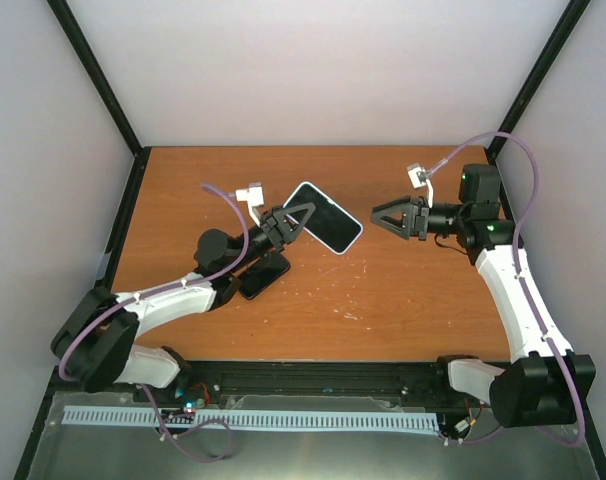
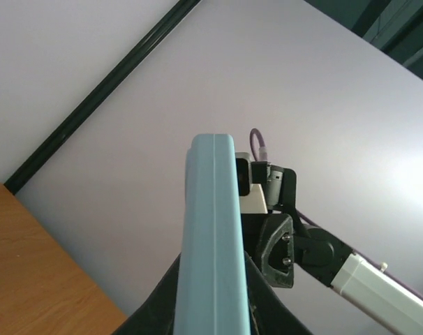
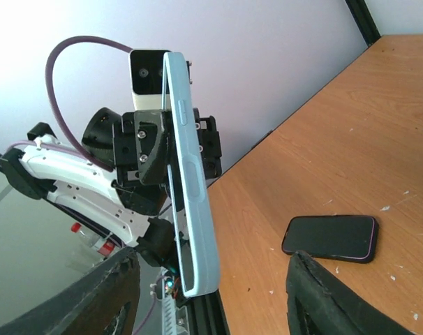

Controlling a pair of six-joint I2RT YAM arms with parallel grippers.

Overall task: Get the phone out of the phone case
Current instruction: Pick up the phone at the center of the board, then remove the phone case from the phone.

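Phone case (image 3: 195,216) sits clamped in my left tool (image 1: 303,211); my right tool (image 1: 377,214), spread wide, must next pry the phone (image 1: 324,216) out.

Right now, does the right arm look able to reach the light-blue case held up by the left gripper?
Probably yes: the right gripper is open and faces the light-blue case, with nothing between them.

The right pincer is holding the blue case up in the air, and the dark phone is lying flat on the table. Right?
Not quite: the left pincer holds the blue case up, as the top external view shows. The right pincer is open and empty. The dark phone does lie flat on the table.
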